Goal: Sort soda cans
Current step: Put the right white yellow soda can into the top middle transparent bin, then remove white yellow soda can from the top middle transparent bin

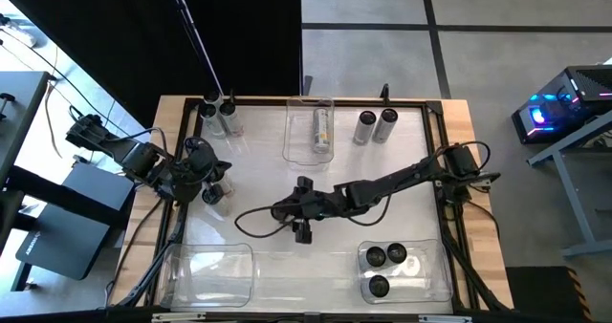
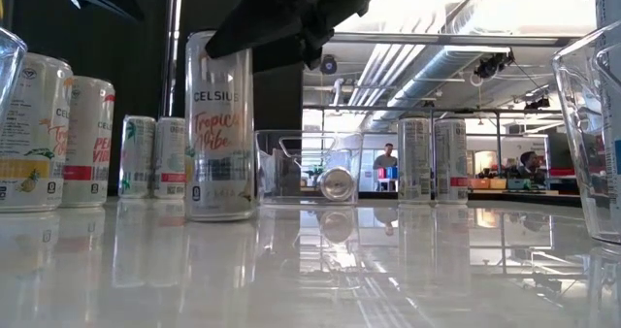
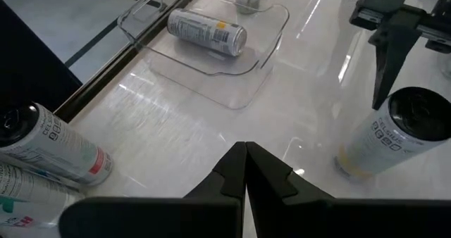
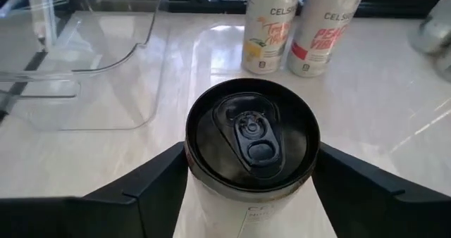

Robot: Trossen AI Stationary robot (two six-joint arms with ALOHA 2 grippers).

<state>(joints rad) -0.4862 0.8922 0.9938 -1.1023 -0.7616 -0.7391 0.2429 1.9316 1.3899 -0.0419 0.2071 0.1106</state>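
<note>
A soda can [image 4: 252, 136] with a dark top stands upright near the table's middle, labelled Tropical Vibe in the low view [image 2: 219, 124]. My right gripper [image 1: 302, 208] reaches in from the right with one finger on each side of it. My left gripper [image 3: 245, 157] is shut on nothing and hovers over the left side [image 1: 208, 168], beside two standing cans [image 1: 216, 195]. More cans stand at the far left [image 1: 218, 115] and far right [image 1: 375, 127]. One can [image 1: 321, 130] lies on its side in the far bin. Three cans [image 1: 386, 264] stand in the near right bin. My right gripper has the soda can between its two fingers, one finger [image 4: 151, 185] on each opposite side of the can's upper wall [image 4: 192, 169], just under the rim. The fingers slant down from the table's right. The can stands upright with its base on the table [image 2: 221, 214].
A clear empty bin [image 1: 210, 270] sits at the near left, seen beyond the can in the right wrist view [image 4: 84, 55]. Two cans [image 4: 299, 27] stand just past the held one. Bare tabletop lies between the middle and the near bins. People show in the room behind.
</note>
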